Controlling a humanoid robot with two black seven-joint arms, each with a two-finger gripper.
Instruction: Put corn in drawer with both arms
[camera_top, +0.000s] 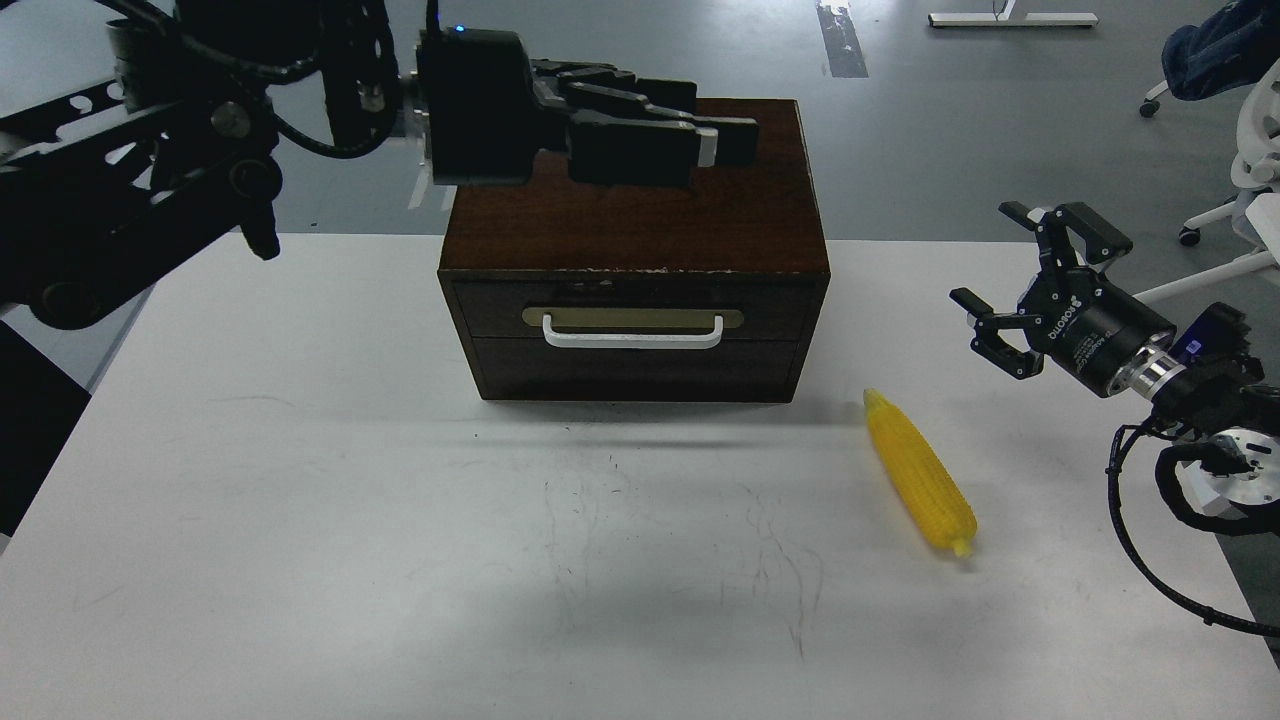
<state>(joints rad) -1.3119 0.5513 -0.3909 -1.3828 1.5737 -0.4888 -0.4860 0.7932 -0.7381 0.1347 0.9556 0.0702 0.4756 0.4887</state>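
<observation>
The yellow corn (920, 470) lies on the white table (300, 500), to the right of the dark box and in front of its right corner. The drawer (780, 308) is shut in the box front, with its white bar handle (632, 338) on a tan plate. My left arm reaches in from the upper left, and its gripper (715, 142) hangs above the box top, seen side-on with the fingers open, one behind the other. My right gripper (990, 285) is open and empty, above the table, to the right of the box and beyond the corn.
The dark wooden box (640, 200) stands at the table's back middle. An office chair (1250, 150) stands off the table's right side, and cables (1150, 540) hang below my right wrist. The grey floor lies beyond the table.
</observation>
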